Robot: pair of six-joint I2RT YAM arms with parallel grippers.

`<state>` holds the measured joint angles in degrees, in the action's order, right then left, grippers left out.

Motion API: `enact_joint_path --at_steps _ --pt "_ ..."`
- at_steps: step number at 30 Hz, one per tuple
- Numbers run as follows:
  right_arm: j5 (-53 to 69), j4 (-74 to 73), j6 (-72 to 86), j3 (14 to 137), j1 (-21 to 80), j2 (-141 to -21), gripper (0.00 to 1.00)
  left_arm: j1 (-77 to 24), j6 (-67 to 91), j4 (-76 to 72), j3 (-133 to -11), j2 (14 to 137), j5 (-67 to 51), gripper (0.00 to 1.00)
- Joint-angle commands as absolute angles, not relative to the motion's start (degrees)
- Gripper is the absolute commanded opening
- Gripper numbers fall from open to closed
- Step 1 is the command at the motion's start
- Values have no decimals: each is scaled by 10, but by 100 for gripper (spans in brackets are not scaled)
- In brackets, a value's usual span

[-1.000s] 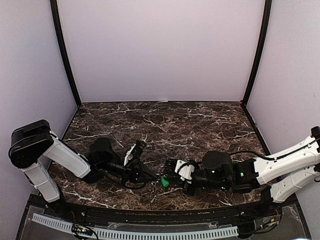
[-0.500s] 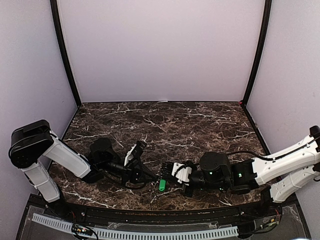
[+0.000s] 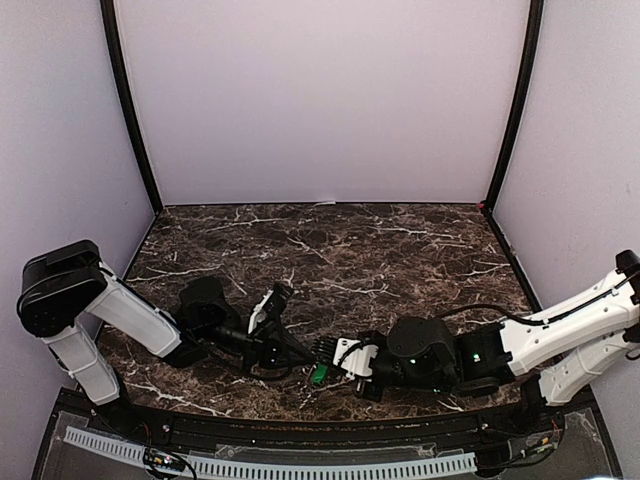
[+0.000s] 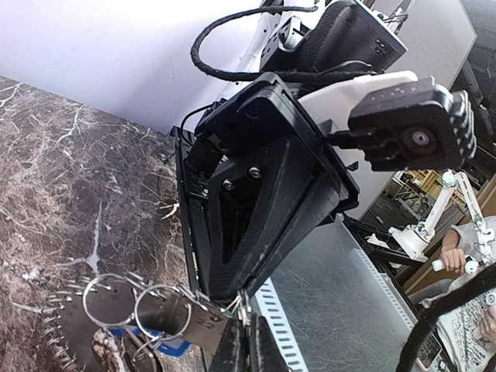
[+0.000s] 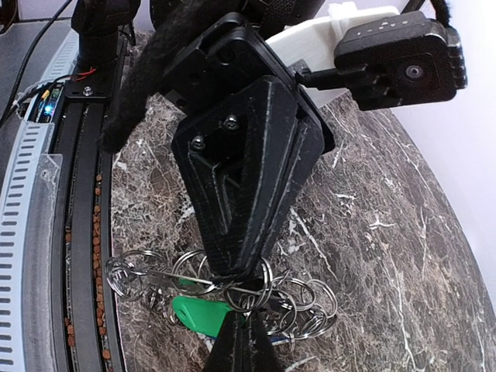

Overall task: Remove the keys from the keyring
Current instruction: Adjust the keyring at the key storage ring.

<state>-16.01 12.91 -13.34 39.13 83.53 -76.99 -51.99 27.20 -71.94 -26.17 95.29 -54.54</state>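
The left end effector reaches in from the left of the green key. Its black, wedge-shaped fingers are pressed together, and their tip sits just above that key in a tangle of thin wire split rings. Whether a wire is pinched between them cannot be told.

The green key has a smooth, rounded plastic head and hangs above the bench, a dark brown marble-patterned slab with white veins. In the left wrist view the keyring, a flat dark disc edged with pale, spiky teeth, is held up above the bench close by the key. Two round wire loops stand over it, and a blue plastic key head shows under them.

The right end effector comes in from the right of the green key, low over the bench. Its matte black fingers are closed to a single point just beside the key's head, tip to tip with the left fingers.
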Motion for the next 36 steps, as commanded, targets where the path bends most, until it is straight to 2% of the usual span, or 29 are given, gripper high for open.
enact_joint_path --at_steps 1,21,26,30,36 --pt "-170 121 -149 421 866 -793 0 -522 273 -758 -265 924 -522 0" --pt "-261 91 -197 483 930 -872 0 -521 278 -746 -260 916 -479 0" --pt "-382 92 -177 495 934 -894 0 -521 282 -756 -253 915 -483 0" --pt "-437 149 -192 470 935 -865 0 -520 289 -754 -256 920 -487 0" --pt "-438 262 -274 437 938 -847 0 -521 299 -733 -268 927 -494 0"
